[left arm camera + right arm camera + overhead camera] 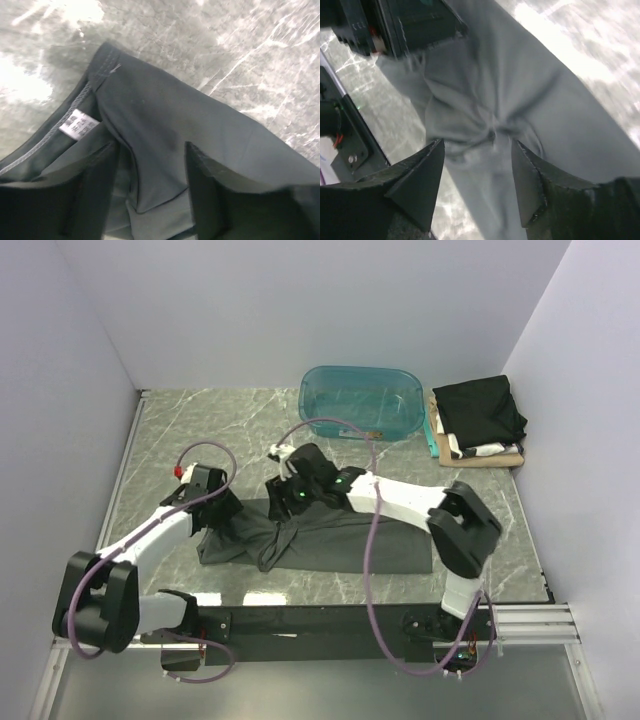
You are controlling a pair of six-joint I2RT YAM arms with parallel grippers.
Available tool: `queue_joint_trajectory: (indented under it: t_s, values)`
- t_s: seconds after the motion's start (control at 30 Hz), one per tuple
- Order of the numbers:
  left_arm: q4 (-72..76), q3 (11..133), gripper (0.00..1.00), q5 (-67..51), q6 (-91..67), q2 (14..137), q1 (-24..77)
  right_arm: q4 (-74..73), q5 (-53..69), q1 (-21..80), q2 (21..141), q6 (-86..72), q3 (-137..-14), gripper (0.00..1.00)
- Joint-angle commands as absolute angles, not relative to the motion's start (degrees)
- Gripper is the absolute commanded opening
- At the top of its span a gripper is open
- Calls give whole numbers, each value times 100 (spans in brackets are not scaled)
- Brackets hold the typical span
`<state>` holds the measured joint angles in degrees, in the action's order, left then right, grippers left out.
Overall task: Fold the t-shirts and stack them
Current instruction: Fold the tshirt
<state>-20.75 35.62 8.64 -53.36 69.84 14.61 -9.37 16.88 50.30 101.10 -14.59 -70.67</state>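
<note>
Desk of grey marble carries the charcoal t-shirt, spread across its near half and rumpled at its left end. Behind it I see the teal tub, and at the far right a stack with the black t-shirt on top. My left hand has its fingers apart astride a fold by the collar; my right hand is also parted, over a bunched pucker. A white label shows inside the neckline

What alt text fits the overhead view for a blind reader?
A rumpled dark grey t-shirt lies on a marble table, with the left claw at its left end and the right claw near its middle. Behind sit a teal tub and a stack of folded shirts.
</note>
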Motion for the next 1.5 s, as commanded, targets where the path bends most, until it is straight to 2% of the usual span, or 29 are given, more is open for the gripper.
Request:
queue_joint_trajectory:
  t_s: [0.0, 0.1, 0.13, 0.2, 0.23, 0.3, 0.43, 0.47, 0.63, 0.73, 1.07, 1.17, 1.27, 1.3, 1.37, 1.4, 1.47]
  values:
    - [-1591, 3639, 58, 545, -5265, 7250, 1389, -1045, 1863, 5141, 10537, -1248, -7707, 60]
    - [-1538, 3674, 47, 554, -5256, 7426, 1362, -1125, 1846, 5150, 10898, -1248, -7936, 60]
    - [-1529, 3691, 35, 562, -5238, 7453, 1345, -1186, 1802, 5159, 11029, -1231, -7989, 59]
    - [-1573, 3744, 21, 641, -5256, 7480, 1336, -1257, 1793, 5168, 11135, -1213, -8094, 59]
    - [-1582, 3753, 11, 711, -5238, 7479, 1327, -1266, 1793, 5177, 11223, -1195, -8112, 55]
    - [-1670, 3805, 1, 808, -5273, 7480, 1310, -1310, 1732, 5186, 11302, -1204, -8147, 53]
    - [-1793, 3885, 1, 993, -5230, 7559, 1196, -1406, 1451, 5194, 11452, -1204, -8139, 50]
    - [-1793, 3911, 1, 1011, -5238, 7585, 1169, -1441, 1415, 5203, 11452, -1195, -8104, 46]
    - [-1653, 3990, 1, 985, -5177, 7629, 967, -1389, 1231, 5221, 11269, -1283, -7850, 9]
    - [-1678, 4131, 1, 1028, -5150, 7717, 888, -1292, 1090, 5221, 10996, -1327, -7621, 0]
    - [-1652, 4359, 1, 993, -5071, 8059, 659, -1038, 967, 5229, 10099, -1520, -6610, 0]
    - [-1652, 4377, 1, 949, -5036, 8165, 650, -1002, 967, 5229, 9871, -1555, -6320, 4]
    - [-1687, 4395, 1, 1002, -5036, 8244, 659, -1072, 897, 5238, 9703, -1573, -6109, 18]
    - [-1705, 4403, 1, 1011, -5045, 8253, 650, -1098, 836, 5238, 9616, -1582, -6074, 31]
    - [-1749, 4430, 1, 1063, -5036, 8235, 650, -1160, 782, 5238, 9528, -1599, -5986, 38]
    - [-1758, 4430, 2, 1072, -5019, 8218, 650, -1169, 782, 5238, 9414, -1582, -5959, 47]
    - [-1854, 4517, 7, 1125, -4966, 8174, 650, -1169, 721, 5238, 9273, -1634, -5880, 54]
